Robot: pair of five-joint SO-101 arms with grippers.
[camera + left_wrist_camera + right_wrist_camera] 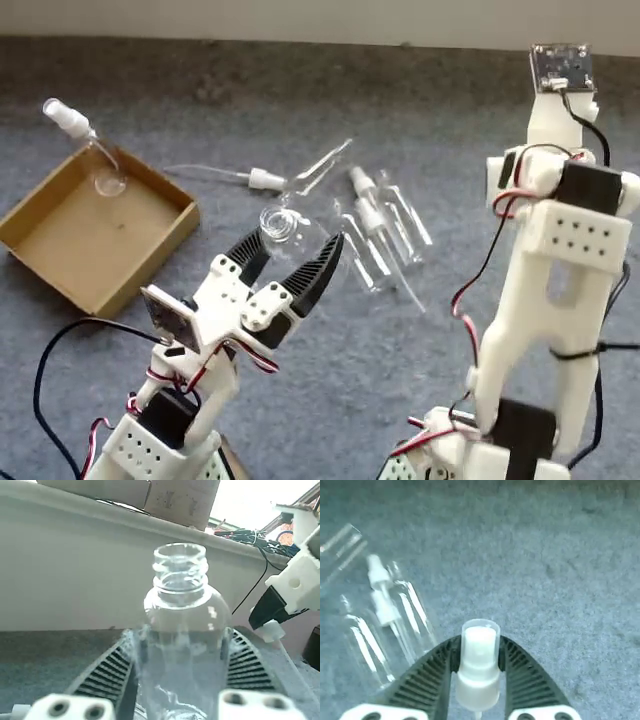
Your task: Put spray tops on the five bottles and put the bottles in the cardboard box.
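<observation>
My left gripper [298, 240] is shut on a clear bottle [281, 222], held upright above the carpet near the middle. In the left wrist view the bottle [181, 630] stands between the black fingers [107, 672] with its threaded neck bare. My right gripper [479, 650] is shut on a white spray top [479, 665], nozzle cap pointing away from the camera. That same gripper with its top [272, 627] shows to the side of the bottle's neck, apart from it. The cardboard box [60, 250] at the left holds one capped bottle [92, 150] leaning on its far wall.
Several clear bottles [368, 250] and a loose spray top [262, 179] with its tube lie on the grey carpet beyond my left gripper. Two more white tops [382, 595] lie loose among the bottles. The tall right arm [560, 250] stands at the right.
</observation>
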